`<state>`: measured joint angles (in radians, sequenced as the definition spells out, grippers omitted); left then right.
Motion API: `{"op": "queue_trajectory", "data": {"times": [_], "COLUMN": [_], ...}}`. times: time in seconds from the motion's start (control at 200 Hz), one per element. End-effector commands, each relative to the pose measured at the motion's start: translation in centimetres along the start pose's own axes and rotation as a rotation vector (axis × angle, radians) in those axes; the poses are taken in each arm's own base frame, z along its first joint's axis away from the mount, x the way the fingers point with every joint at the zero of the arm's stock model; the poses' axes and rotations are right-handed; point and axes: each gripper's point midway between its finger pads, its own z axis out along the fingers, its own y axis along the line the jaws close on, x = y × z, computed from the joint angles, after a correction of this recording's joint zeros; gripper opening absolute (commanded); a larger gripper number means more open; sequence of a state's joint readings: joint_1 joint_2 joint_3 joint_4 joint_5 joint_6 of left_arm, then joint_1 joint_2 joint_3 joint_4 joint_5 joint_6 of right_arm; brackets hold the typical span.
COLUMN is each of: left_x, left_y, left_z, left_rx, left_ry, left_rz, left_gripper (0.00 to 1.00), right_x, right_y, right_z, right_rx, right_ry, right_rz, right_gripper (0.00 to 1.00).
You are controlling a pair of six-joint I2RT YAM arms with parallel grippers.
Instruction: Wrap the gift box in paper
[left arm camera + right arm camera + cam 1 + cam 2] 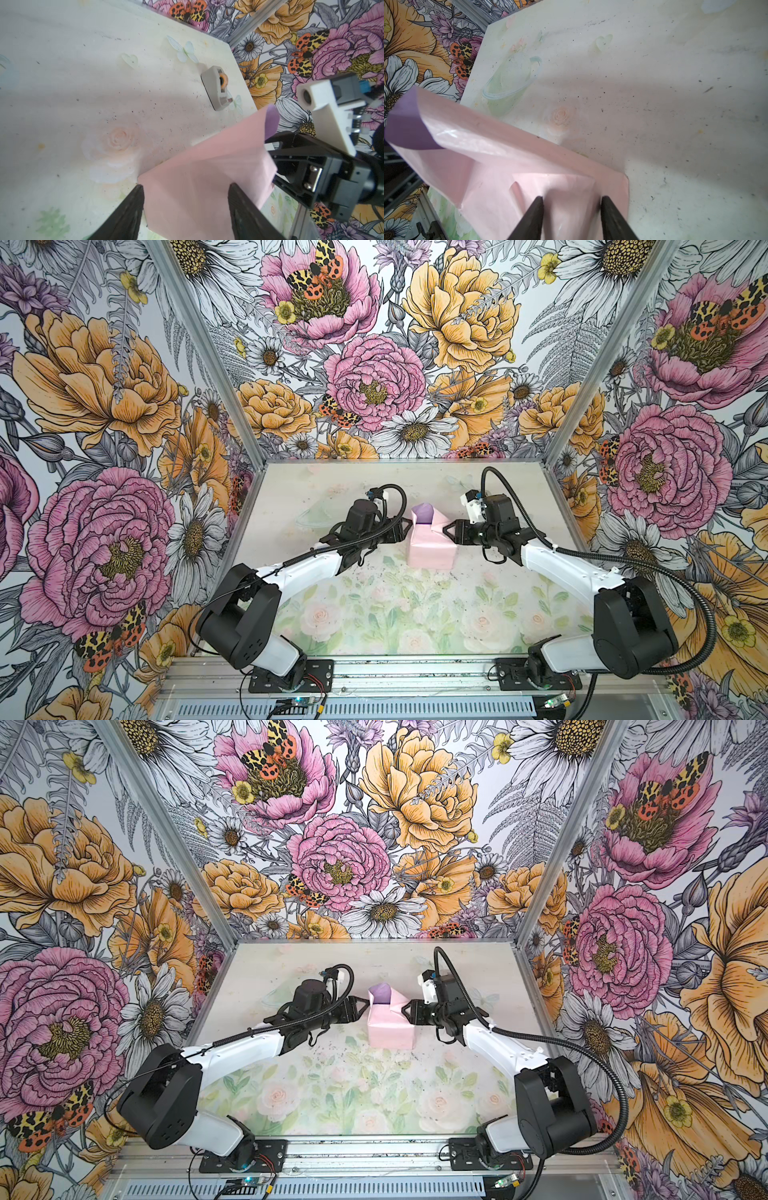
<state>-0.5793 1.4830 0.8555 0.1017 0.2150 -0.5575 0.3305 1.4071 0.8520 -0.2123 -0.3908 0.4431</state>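
Pink paper (430, 549) on tabletop (374, 614) folded round gift box, box hidden inside. Near end looks closed, far end gaping, lilac face showing. Flanking paper's far end: left pincer (405, 526) and right pincer (448, 529), jaws apart, tips against side flaps. Remaining, likely: tuck flaps, tape.

No legible txt, nos., labels or brand marks in any view. The paper (430, 549) shows plain faces, and the grey tape dispenser (216, 89) shows no mark on the sides seen. Small circuit board (291, 700) at the near edge, below the arms' bases, is too small to read.
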Motion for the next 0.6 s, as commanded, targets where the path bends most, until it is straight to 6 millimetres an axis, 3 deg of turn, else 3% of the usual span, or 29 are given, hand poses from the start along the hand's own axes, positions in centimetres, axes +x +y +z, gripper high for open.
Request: {"op": "queue_trajectory", "data": {"times": [0.0, 0.22, 0.595], "left_x": [-1.1, -1.0, 0.9], "left_y": [0.6, 1.0, -2.5], "left_z": [-1.1, -0.2, 2.3], "left_rx": [0.000, -0.006, 0.083], "left_ry": [-0.025, -0.004, 0.050], "left_rz": [0.035, 0.032, 0.050], "left_gripper": [0.66, 0.66, 0.66], "right_x": [3.0, 3.1, 3.8], "right_y": [-1.5, -1.5, -1.5], "right_z": [0.0, 0.1, 0.3], "right_rx": [0.053, 0.052, 0.038], "right_ry": [0.091, 0.095, 0.116], "right_rz": [0.015, 0.018, 0.020], "right_gripper": [0.46, 0.46, 0.47]}}
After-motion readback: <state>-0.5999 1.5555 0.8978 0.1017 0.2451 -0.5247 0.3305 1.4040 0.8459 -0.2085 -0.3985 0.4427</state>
